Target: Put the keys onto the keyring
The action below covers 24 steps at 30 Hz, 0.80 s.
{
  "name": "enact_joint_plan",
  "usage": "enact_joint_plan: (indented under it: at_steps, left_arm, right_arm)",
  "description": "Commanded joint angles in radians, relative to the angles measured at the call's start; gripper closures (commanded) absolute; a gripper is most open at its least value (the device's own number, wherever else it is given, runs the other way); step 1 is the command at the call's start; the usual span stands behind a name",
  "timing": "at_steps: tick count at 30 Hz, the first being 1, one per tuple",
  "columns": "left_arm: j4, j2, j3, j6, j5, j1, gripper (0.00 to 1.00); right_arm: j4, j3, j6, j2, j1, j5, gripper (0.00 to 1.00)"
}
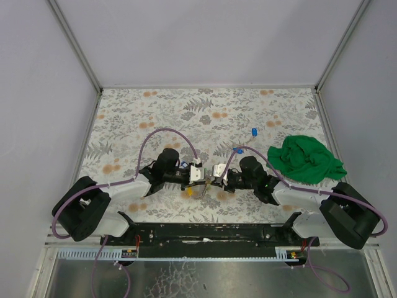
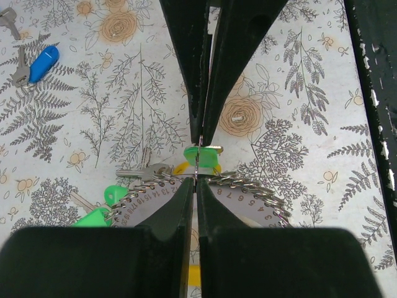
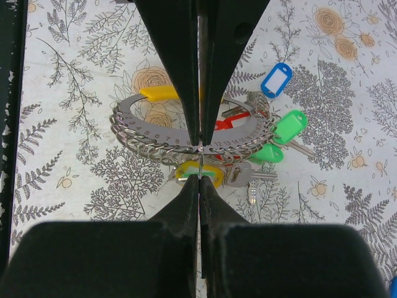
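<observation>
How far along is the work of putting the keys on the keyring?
Done: several tagged keys seem to hang on the keyring. In hand: the left gripper pinches the keyring; the right gripper apparently pinches it too. Left: at least two blue-tagged keys lie loose.

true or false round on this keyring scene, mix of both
1. The green cloth lies on the right side of the table. True.
2. Both grippers are open. False: the left gripper and right gripper are shut, with the keyring at their tips.
3. A blue-tagged key lies apart from the keyring. True.
4. The keyring rests on the green cloth. False: it is over the patterned table, between the grippers.
5. No yellow tag is at the keyring. False: a yellow tag is there.
</observation>
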<state>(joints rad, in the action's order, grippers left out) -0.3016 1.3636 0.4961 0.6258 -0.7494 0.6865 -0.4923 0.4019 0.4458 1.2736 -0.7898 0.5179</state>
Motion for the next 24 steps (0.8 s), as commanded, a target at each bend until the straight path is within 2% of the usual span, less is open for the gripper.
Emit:
enact_joint_plan:
  at_steps: [1,24]
  left_arm:
    - [-0.033,0.009,0.034,0.012,-0.031,0.004,1.0]
    - [-0.058,0.018,0.036,-0.012,-0.099,0.004,1.0]
  right_arm:
    - [-0.043,0.031,0.014,0.004,-0.012,0.029,1.0]
    - [-0.046,0.044,0.038,0.003,-0.059,-0.042,1.0]
